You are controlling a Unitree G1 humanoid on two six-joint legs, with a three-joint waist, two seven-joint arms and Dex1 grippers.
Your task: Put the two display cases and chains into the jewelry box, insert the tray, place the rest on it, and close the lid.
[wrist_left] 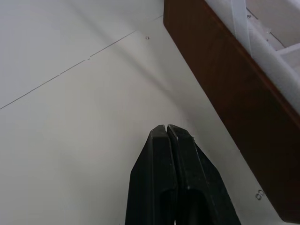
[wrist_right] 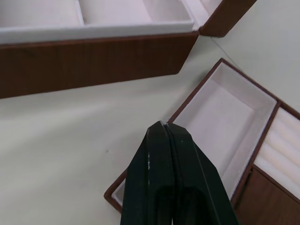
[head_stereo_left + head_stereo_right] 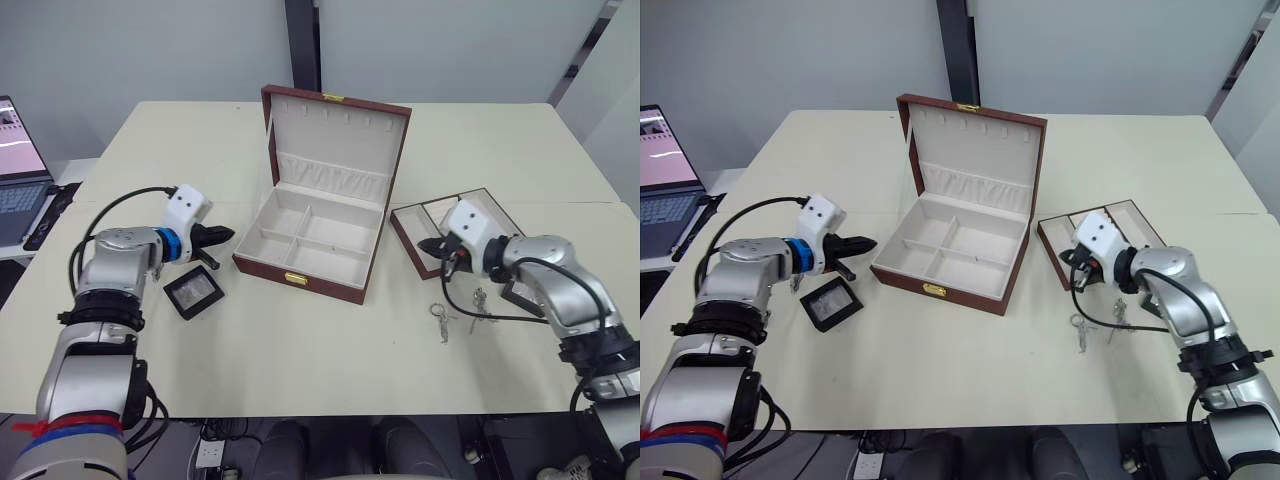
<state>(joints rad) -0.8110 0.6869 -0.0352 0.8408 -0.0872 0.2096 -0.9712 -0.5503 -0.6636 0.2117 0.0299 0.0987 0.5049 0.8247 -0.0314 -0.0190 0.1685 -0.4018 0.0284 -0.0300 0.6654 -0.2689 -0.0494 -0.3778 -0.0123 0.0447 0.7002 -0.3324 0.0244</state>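
Observation:
The jewelry box [image 3: 262, 262] stands open mid-table, its cream compartments empty and its lid [image 3: 338, 135] upright. One display case [image 3: 193, 293] lies flat left of the box. My left gripper [image 3: 228, 236] is shut and empty, hovering just above and behind that case and pointing at the box's left wall [image 1: 225, 93]. The tray [image 3: 428, 213] lies right of the box. My right gripper [image 3: 426, 245] is shut and empty over the tray's near left corner [image 2: 220, 112]. Two chains [image 3: 441, 320] [image 3: 480, 300] lie in front of the tray. A dark flat piece [image 3: 520, 294] shows under my right forearm.
A laptop [image 3: 15, 170] sits off the table's left edge. A seam runs across the tabletop behind the grippers. Bare table stretches along the front edge between the two arms.

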